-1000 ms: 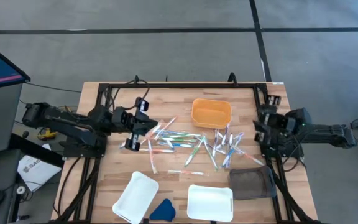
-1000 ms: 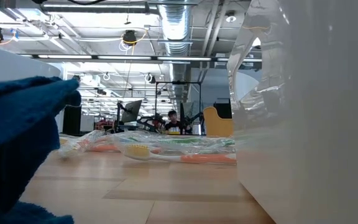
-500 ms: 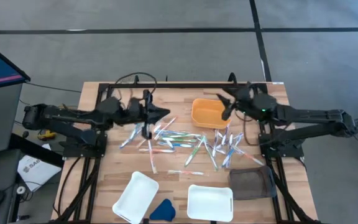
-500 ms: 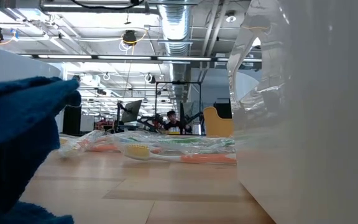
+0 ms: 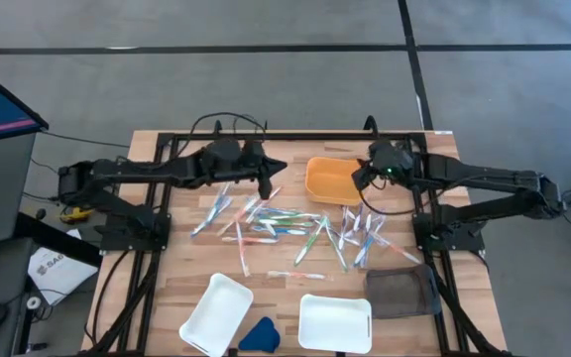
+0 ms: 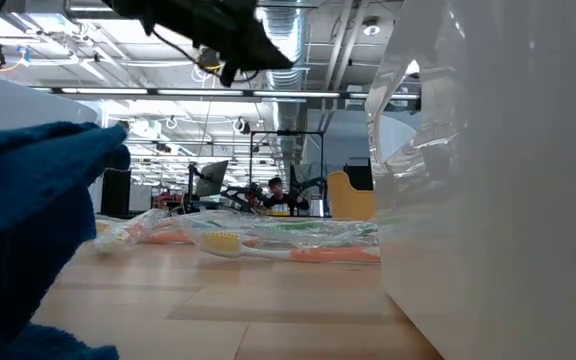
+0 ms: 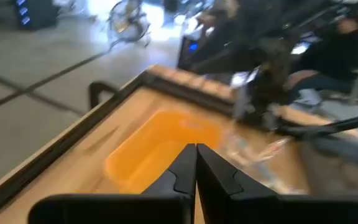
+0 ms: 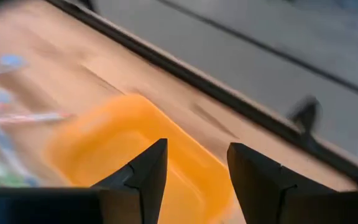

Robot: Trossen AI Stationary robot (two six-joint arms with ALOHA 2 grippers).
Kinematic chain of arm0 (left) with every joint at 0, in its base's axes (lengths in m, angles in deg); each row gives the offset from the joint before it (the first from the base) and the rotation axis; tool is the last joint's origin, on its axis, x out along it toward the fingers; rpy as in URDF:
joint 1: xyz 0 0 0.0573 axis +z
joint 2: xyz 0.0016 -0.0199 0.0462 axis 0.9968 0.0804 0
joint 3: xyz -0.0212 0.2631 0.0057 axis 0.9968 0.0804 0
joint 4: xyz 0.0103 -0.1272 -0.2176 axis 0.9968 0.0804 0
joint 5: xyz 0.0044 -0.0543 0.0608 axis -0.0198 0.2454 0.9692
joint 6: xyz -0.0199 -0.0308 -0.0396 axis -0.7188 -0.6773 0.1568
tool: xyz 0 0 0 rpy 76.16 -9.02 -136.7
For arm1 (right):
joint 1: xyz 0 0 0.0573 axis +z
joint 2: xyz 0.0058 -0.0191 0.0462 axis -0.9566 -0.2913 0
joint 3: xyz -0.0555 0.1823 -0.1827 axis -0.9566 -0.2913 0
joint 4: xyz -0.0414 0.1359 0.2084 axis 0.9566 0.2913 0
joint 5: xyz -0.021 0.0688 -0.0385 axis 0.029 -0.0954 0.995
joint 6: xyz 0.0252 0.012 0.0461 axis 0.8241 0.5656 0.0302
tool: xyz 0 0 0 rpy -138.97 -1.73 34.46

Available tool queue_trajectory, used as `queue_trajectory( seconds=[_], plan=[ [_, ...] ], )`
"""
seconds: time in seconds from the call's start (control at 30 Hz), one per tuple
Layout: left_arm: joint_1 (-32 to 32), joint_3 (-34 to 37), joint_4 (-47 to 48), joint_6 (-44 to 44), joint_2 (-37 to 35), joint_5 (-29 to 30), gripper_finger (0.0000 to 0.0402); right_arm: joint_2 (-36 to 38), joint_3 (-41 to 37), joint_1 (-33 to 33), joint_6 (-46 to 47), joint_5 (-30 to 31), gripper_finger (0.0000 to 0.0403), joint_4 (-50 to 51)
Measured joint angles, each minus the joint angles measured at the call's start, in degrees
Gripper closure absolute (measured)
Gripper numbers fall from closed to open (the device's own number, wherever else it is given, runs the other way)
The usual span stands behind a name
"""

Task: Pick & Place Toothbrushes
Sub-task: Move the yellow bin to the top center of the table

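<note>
Even overhead light, soft shadows, both wrist views motion-blurred, low-view foreground unfocused

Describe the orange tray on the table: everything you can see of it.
The orange tray is a shallow rectangular bin with rounded corners and a raised rim, apparently smooth plastic. It sits flat and upright near the table's far edge, about midway across, and looks empty. The toothbrushes lie scattered on its near side. The left gripper, shut, and the right gripper, open, hang at either side of it, neither visibly touching it.

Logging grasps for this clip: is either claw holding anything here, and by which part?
Nothing is held. The left claw is shut on nothing, and the right claw is open and empty; both are above the table.
</note>
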Motion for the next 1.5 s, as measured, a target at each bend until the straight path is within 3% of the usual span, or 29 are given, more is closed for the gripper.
queue_trajectory(
  seconds=[0.17, 0.3, 0.47, 0.77, 1.1, 1.5],
  plan=[
    [4.77, -0.13, 0.65, -4.07, 4.25, -0.58, 0.0398, -0.95, -1.76, -4.91, 5.13, -0.28, 0.0242, 7.16],
    [8.16, -0.13, 0.62, -8.53, 6.96, -6.75, 0.0398, -3.6, -1.82, -8.18, 8.89, -0.41, 0.0242, 14.32],
    [9.98, -0.13, -1.07, -4.1, 8.0, -6.5, 0.0398, -7.53, -1.82, -11.38, 10.72, -2.07, 0.0243, 17.15],
    [9.12, -0.13, -2.49, -2.87, 7.98, -4.85, 0.0398, -14.32, -1.82, -14.89, 7.73, -4.55, 0.028, 14.92],
    [8.75, -0.13, -2.93, -2.99, 7.98, -3.86, 0.0398, -15.72, -1.82, -17.3, 5.82, -5.06, 0.033, 14.63],
    [8.84, 1.2, -1.93, -14.62, 7.96, -5.73, 0.0398, -15.72, -1.82, -16.14, 1.99, -12.66, 0.0394, 12.71]
  ],
)
